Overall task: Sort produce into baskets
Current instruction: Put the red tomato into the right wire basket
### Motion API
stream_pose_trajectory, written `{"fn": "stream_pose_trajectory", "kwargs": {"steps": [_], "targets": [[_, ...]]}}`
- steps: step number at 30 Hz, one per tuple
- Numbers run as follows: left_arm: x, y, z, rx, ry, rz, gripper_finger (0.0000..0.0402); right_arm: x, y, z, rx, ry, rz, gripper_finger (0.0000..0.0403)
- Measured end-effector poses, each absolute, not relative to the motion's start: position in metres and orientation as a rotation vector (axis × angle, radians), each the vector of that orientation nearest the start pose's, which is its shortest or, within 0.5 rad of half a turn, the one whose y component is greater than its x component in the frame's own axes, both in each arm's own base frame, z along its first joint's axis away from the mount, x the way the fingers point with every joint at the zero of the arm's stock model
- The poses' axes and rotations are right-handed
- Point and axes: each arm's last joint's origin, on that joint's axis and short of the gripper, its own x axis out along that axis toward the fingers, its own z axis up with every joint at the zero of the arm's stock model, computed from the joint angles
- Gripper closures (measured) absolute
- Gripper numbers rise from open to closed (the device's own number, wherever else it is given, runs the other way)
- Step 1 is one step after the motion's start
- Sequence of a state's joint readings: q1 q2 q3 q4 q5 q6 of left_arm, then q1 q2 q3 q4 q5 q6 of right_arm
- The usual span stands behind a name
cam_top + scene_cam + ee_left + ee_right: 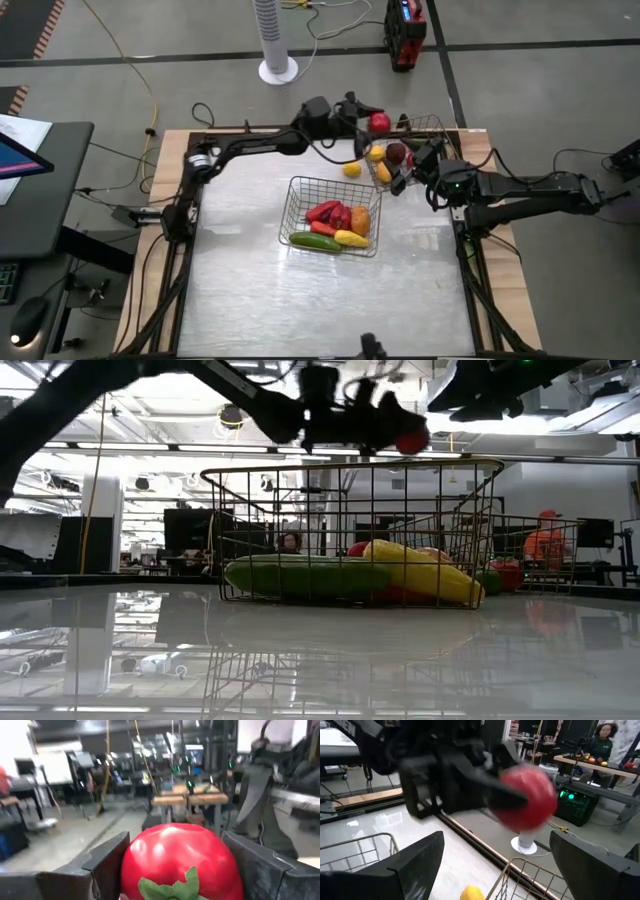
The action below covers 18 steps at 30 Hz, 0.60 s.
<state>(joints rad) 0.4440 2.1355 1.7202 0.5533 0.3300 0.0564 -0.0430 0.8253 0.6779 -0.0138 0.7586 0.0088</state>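
My left gripper [372,120] reaches level across the table's far edge, shut on a round red piece of produce [380,122] with a green leaf cap. It hangs over the far left corner of the far right basket [432,122], which holds yellow and dark-red pieces. The middle basket [296,212] holds red peppers, a green cucumber [315,242], yellow corn and an orange piece. A lemon [352,169] lies on the table between the baskets. My right gripper [405,175] hovers open by the far basket's near side, with nothing between its fingers. My left gripper pinches the red piece by its two opposite round sides [131,865] between its two fingers [107,865]. The fingers lie level, coming from the table's left. The piece is lifted clear, above the baskets' rims, with its green leaf cap [172,887] turned toward the wrist.
A white tower fan [276,40] and a red device [405,35] stand on the floor beyond the far edge. Bare tabletop [330,300] spreads over the near half. People show in the room behind the table.
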Motion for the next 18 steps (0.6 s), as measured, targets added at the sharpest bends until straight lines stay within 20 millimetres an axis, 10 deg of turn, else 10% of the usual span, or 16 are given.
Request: {"fn": "stream_pose_trajectory", "kwargs": {"steps": [6,18], "targets": [[0.487,0.221,0.303,0.09,-0.048,0.11,0.0116,0.176,-0.029,0.308,-0.078,0.159,-0.809,0.0014],[0.506,0.232,0.257,0.038,0.054,0.087,0.0116,0.162,-0.027,0.315,-0.057,0.123,-0.822,0.0014]]}}
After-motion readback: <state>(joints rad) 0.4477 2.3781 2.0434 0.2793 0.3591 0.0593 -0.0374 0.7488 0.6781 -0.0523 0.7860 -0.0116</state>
